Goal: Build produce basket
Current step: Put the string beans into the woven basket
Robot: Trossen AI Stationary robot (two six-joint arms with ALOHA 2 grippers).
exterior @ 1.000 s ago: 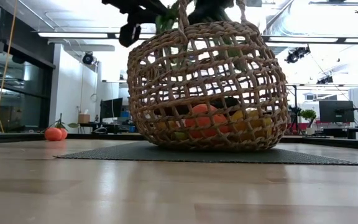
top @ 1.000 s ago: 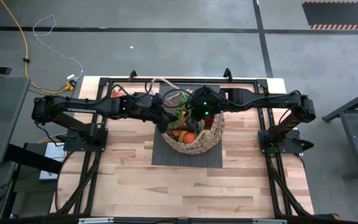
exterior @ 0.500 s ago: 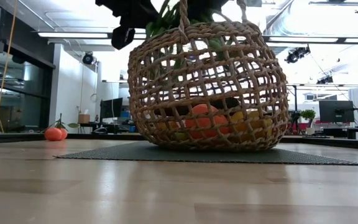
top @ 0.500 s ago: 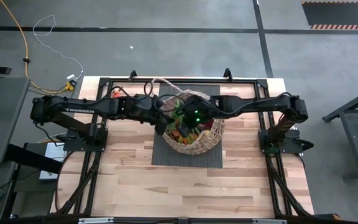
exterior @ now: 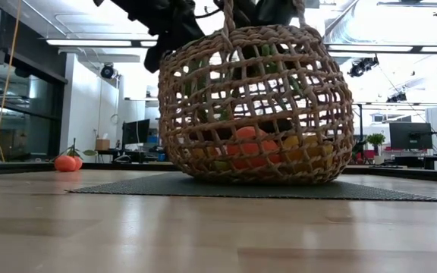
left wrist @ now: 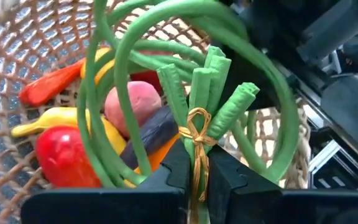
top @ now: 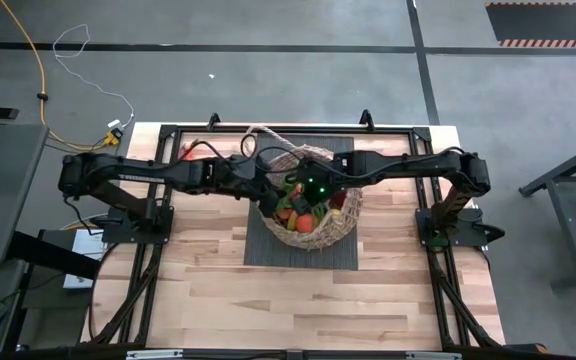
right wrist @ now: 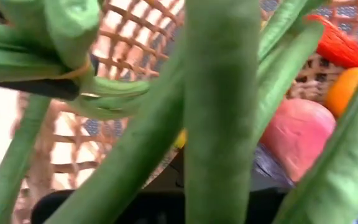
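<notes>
Left end effector (left wrist: 197,177) pinches the tied green bean stalks (left wrist: 194,93) over the basket (top: 313,215); right end effector (top: 308,190), grip undeterminable, hovers alongside. Below me lie pepper (left wrist: 64,155), banana (left wrist: 48,118), carrot (left wrist: 51,87). Remaining: release the stalks; two tomatoes sit outside.

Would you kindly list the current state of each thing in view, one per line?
Round tan open-weave wicker basket: upright on the dark mat, holding produce.
Long green bean stalks: bundled with a gold tie, looping over the basket.
Left gripper: shut on the stalks' tied end.
Right gripper: over the basket.
Red pepper: lying in the basket.
</notes>
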